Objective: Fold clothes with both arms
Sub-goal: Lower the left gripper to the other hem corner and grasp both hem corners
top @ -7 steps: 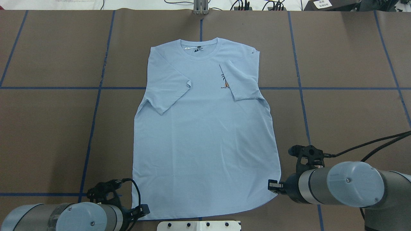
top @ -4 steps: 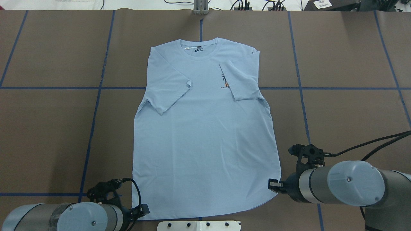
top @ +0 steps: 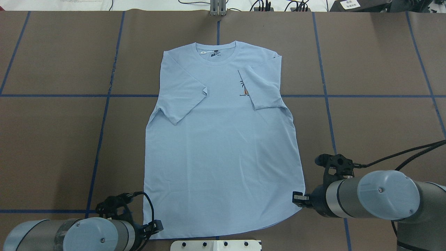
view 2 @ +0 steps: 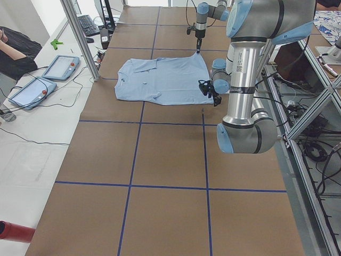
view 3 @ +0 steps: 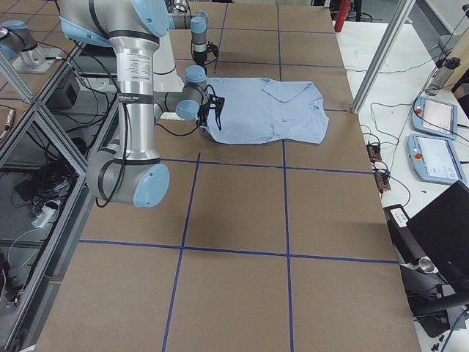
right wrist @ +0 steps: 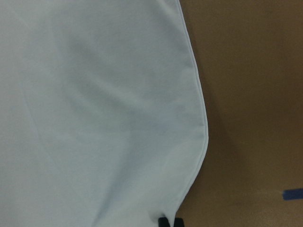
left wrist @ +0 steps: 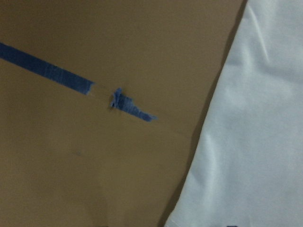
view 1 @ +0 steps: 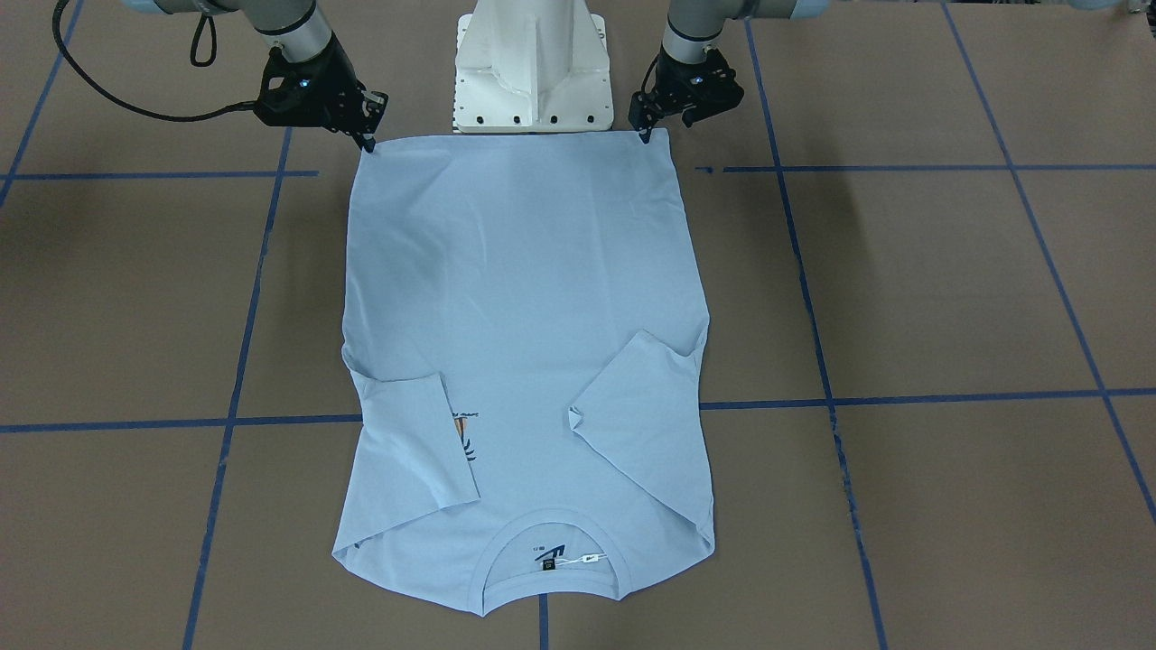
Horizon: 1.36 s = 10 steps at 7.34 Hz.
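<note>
— On the brown surface [top: 52, 139], state the position of the T-shirt [top: 223, 157].
— Flat, front up, centred on the blue tape grid [top: 104, 96]. The collar [top: 216, 52] is at the side far from the robot, and the hem lies just beside the white pedestal base [view 1: 533, 72]. Both sleeves are folded inward over the chest. The sleeve on the robot's right covers part of the chest print [top: 244, 89].
— Left claw [view 1: 645, 137]?
— Pointed down at the hem corner on the robot's left; contact with the cloth cannot be confirmed. The fingers read as one dark point, but they are released. Its wrist camera shows only the shirt edge, bare surface and a torn piece of tape, with two fingertips just showing, far apart, at the bottom edge.
— Right claw [view 1: 368, 144]?
— At the opposite hem corner. It is closed on the cloth: its wrist camera shows the curved hem and one small dark part cut off at the bottom edge. In the overhead view both claws are mostly hidden behind their own wrists.
</note>
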{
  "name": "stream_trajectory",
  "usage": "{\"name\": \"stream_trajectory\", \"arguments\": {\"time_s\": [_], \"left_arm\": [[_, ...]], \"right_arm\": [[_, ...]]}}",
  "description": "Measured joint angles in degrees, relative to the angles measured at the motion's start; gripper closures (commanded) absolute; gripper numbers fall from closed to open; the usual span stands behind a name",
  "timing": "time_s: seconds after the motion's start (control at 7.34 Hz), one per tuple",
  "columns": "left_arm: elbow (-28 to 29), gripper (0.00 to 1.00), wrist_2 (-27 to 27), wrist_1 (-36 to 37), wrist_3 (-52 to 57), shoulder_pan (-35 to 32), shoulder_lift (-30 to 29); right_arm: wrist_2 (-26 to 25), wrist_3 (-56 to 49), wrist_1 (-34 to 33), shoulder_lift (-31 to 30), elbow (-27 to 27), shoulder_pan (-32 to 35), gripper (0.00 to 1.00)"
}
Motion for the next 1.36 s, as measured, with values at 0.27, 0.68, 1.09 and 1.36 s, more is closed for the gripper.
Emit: {"name": "stream_trajectory", "arguments": {"time_s": [0.27,0.68,1.09,1.36], "left_arm": [[0.3,0.14,0.0,0.0,0.0,-0.2,-0.6],[1.4,0.34,0.0,0.0,0.0,-0.3,-0.9],[1.2,0.78,0.0,0.0,-0.3,-0.4,-1.0],[1.0,0.92,0.0,0.0,-0.3,-0.4,-1.0]], "right_arm": [[0.1,-0.2,0.0,0.0,0.0,0.0,1.00],[0.1,-0.3,0.0,0.0,-0.1,0.1,1.00],[0.1,-0.3,0.0,0.0,0.0,0.1,1.00],[0.1,-0.3,0.0,0.0,0.0,0.2,1.00]]}}
